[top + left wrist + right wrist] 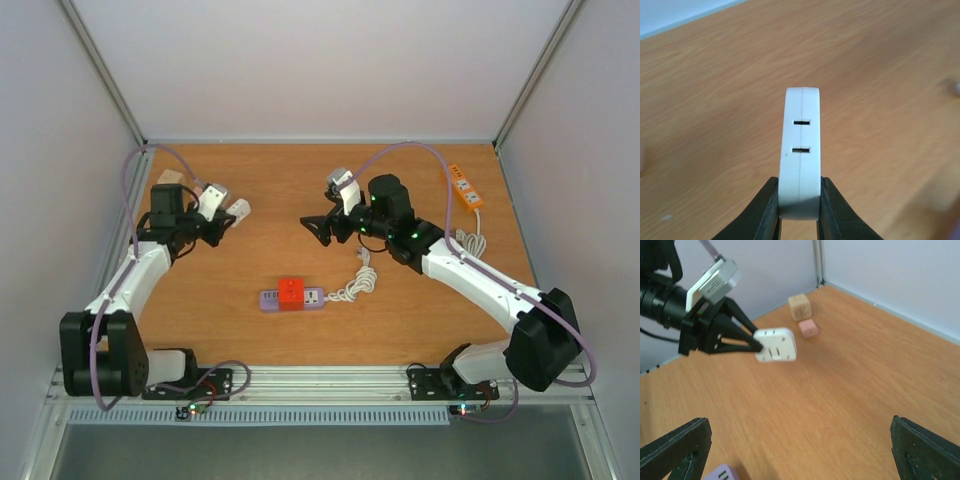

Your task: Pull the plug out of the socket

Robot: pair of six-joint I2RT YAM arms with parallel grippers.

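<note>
Two claws were seen in opposite states. The left gripper [799, 190] was clamped on the lower end of a white plastic adapter [800, 145], which was held clear of the wooden table [420, 330]. The right gripper [800, 450] was spread wide, with nothing between its fingers. A purple power strip [270, 299] lay on the table between the arms. A red-orange block plug [291, 292] was seated in it, and a white coiled cord [357, 283] trailed from its right end.

If that seated plug was the one meant, the strip would best be pinned flat by one claw. The plug would then be gripped on opposite sides and drawn straight up rather than rocked, so that the light strip was not lifted with it. The adapter would probably have to be set down first.

It could not be told whether the adapter had itself come from a socket, as its pins were not shown. In the right wrist view the adapter was blurred, only the finger ends were framed, and only a corner of the strip showed. A cork-coloured cube [799, 306] and a pink cube [808, 328] lay near the back wall.
</note>
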